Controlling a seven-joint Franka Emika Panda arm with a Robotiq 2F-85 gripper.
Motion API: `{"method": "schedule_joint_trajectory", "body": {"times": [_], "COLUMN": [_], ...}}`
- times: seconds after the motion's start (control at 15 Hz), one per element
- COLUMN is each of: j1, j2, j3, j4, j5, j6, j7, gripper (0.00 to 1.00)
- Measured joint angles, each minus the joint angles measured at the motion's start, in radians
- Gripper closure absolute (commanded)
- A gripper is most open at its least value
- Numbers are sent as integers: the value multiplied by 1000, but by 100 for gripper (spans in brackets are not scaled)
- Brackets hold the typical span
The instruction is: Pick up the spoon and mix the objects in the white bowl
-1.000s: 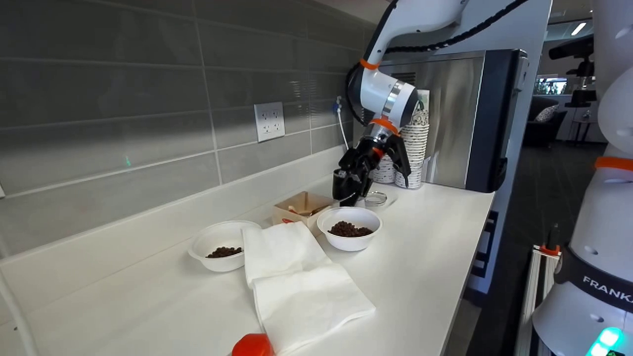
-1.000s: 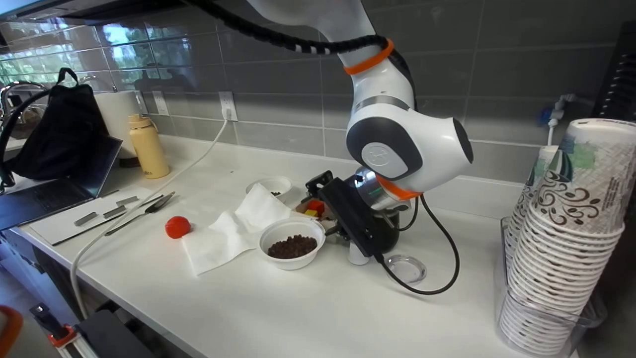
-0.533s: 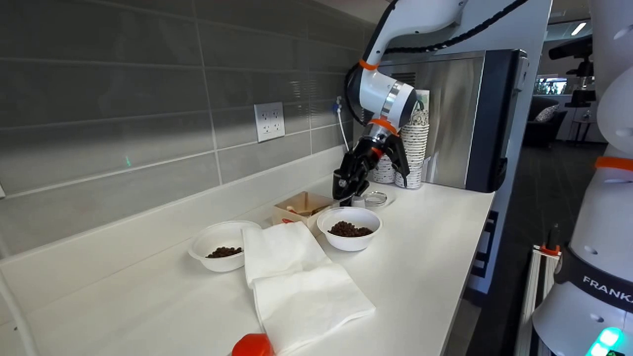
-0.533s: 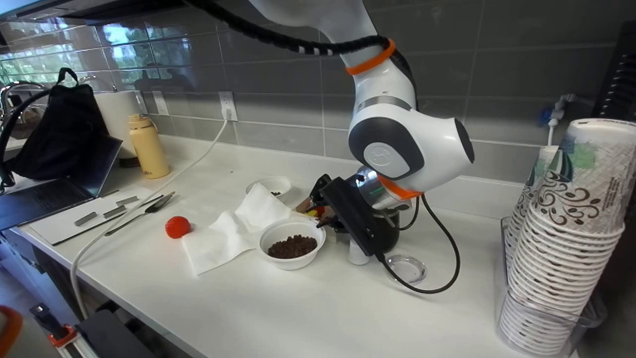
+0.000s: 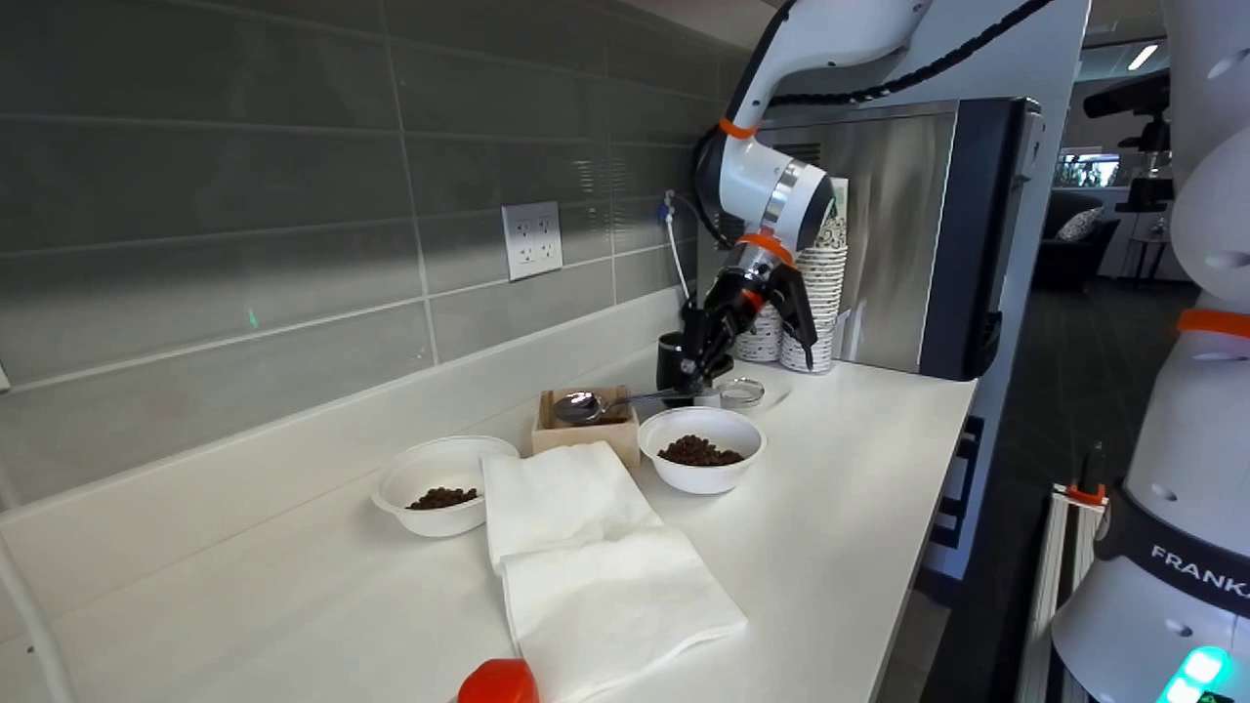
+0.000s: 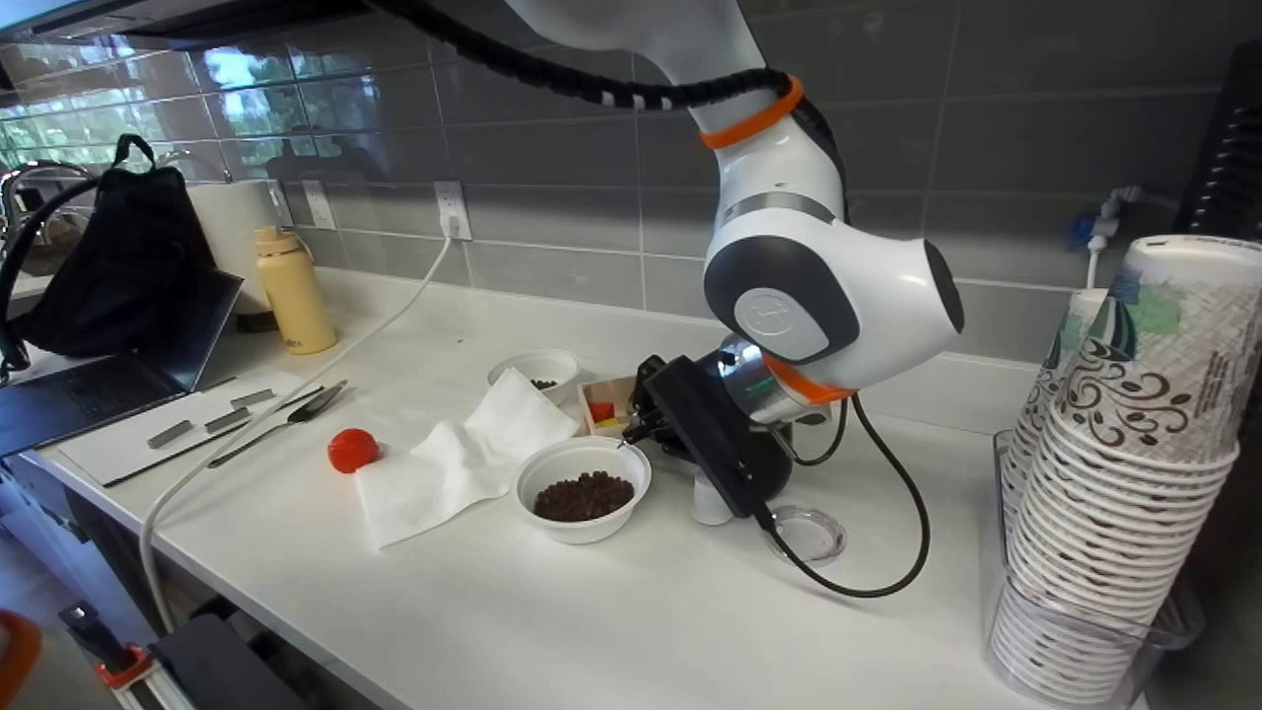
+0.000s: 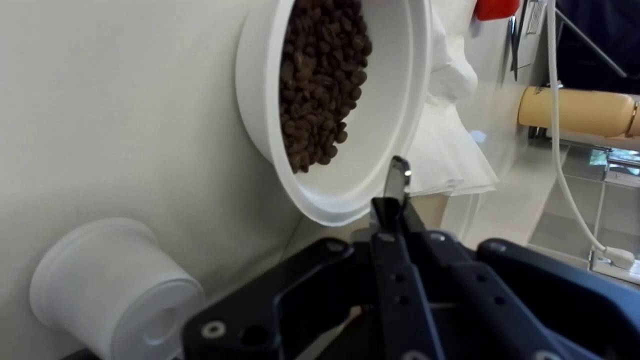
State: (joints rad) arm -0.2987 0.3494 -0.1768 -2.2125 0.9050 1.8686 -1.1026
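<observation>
My gripper (image 7: 398,212) is shut on the spoon's handle, whose bright metal end pokes out past the fingertips in the wrist view. In an exterior view the silvery spoon (image 5: 579,408) stretches sideways from the gripper (image 5: 693,379), its head over the wooden box; whether it touches the box I cannot tell. Close by the gripper stands the white bowl (image 5: 705,478), also in the wrist view (image 7: 255,90). Small dark brown pieces, the objects (image 7: 322,75), are heaped inside it. The spoon's head is hidden behind the gripper in an exterior view, where the bowl (image 6: 582,530) also shows.
A wooden box (image 5: 586,440) with coloured blocks (image 6: 603,412) lies behind the bowl. White napkins (image 5: 615,586) separate it from a smaller white bowl (image 5: 441,525). A black mug (image 5: 672,366), white cup (image 7: 110,290), clear lid (image 6: 806,532) and paper cups (image 6: 1114,513) stand near the arm.
The gripper has closed on the handle and the spoon's head has come up into sight above the box. The box has turned; the white bowl and napkins have shifted slightly.
</observation>
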Motion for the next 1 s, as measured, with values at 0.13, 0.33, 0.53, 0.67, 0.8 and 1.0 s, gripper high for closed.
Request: {"method": "schedule_joint_trajectory", "body": {"times": [0.13,0.33,0.53,0.67,0.8,1.0], "j1": [-2,-1,5,16,31,47], "j2": [-2,-20,-68,-115,-178,-298], "j3": [-1,-1,-2,-4,-8,-9], "j4": [0,1,1,-4,-25,-85], "j5": [0,-6,-32,-89,-180,-340], "j6": [-7,-9,-9,-9,-9,-8], "j7": [0,5,37,94,174,309], "gripper": [99,99,99,99,99,99]}}
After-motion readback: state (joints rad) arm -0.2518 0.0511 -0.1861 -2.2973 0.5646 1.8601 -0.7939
